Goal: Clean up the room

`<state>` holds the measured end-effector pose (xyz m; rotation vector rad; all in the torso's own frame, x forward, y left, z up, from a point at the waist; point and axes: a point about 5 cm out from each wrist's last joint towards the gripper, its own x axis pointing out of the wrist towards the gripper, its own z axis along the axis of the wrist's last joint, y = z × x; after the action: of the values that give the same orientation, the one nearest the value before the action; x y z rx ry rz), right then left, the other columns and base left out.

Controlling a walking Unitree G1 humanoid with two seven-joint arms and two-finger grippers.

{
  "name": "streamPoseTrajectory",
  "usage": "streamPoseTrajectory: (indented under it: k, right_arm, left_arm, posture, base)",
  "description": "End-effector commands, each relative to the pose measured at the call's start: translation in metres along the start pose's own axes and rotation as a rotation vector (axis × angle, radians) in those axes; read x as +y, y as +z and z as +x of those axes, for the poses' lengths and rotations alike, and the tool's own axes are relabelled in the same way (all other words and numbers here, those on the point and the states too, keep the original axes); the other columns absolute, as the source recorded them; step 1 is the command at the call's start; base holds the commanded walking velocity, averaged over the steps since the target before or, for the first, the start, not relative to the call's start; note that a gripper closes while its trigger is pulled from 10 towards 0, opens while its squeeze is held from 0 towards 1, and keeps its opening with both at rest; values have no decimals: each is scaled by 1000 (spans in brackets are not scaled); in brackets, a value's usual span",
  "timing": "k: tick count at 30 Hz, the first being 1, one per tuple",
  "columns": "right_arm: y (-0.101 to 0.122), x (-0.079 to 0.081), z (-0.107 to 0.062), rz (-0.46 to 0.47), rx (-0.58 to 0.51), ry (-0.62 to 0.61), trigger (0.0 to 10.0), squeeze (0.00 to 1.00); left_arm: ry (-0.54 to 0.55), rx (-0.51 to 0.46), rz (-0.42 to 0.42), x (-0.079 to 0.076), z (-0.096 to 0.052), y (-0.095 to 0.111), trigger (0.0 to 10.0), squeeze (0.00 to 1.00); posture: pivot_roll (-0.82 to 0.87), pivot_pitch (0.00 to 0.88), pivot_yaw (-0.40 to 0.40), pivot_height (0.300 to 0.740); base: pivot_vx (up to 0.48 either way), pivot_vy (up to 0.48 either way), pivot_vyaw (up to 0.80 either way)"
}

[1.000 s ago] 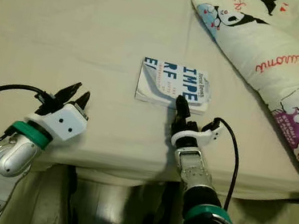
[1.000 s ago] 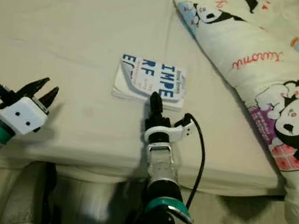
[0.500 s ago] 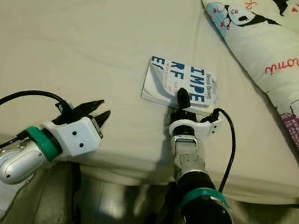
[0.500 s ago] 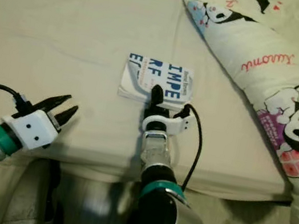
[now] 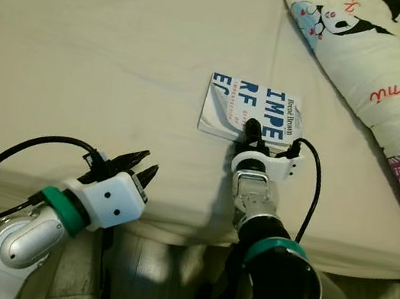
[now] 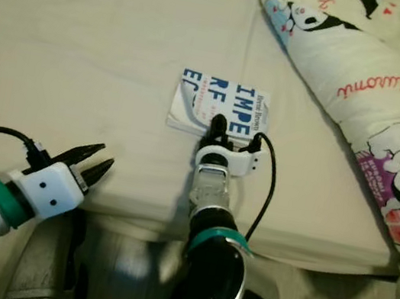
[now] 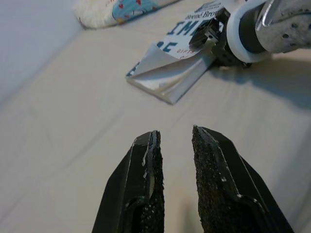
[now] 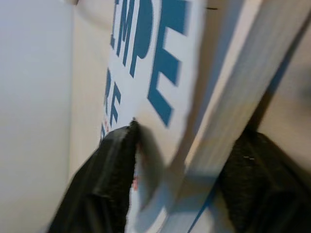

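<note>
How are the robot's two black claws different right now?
The right tool reaches over the bed to the white paperback book with blue letters, one finger on its cover and one under its near edge; the left tool hangs near the bed's edge, touching nothing. The right tool's fingers have the book between them; the left tool's fingers stand a little apart around air. Both have two long black fingers.

White paperback book (image 5: 251,112) with large blue cover lettering, on a plain cream bed sheet (image 5: 94,46). Far right, cream duvet (image 5: 386,58) printed with black-and-white cartoon figures, red script and pink patches. Black fingers (image 7: 146,194), white housings, green wrist bands on silver arms.
</note>
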<state>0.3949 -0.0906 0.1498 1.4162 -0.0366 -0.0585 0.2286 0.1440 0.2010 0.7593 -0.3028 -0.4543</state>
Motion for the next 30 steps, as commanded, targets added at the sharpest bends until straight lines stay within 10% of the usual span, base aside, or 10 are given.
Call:
streamPoseTrajectory:
  k: [1,11,21,27,30]
  right_arm:
    - [-18,-8,-6,28,59,-57,0,0]
    - [-20,-6,-7,52,61,-23,0,0]
    - [-42,46,-7,217,182,432,0,0]
    - [-46,51,-12,136,249,562,0,0]
    - [-39,56,-22,-108,362,798,0,0]
  left_arm:
    - [-13,16,-8,-5,-4,0,10000,0]
    - [0,20,-6,-3,-2,0,10000,0]
    - [15,25,15,2,2,-4,10000,0]
    - [63,18,50,15,7,-7,10000,0]
    - [150,4,92,39,12,-8,10000,0]
  posture:
    - [458,384,-44,509]
    - [455,381,-41,509]
    - [410,351,-40,509]
    - [354,324,-39,509]
    - [311,288,-29,509]
  base:
    - [0,0,0]
    - [0,0,0]
    - [0,0,0]
    - [0,0,0]
    - [0,0,0]
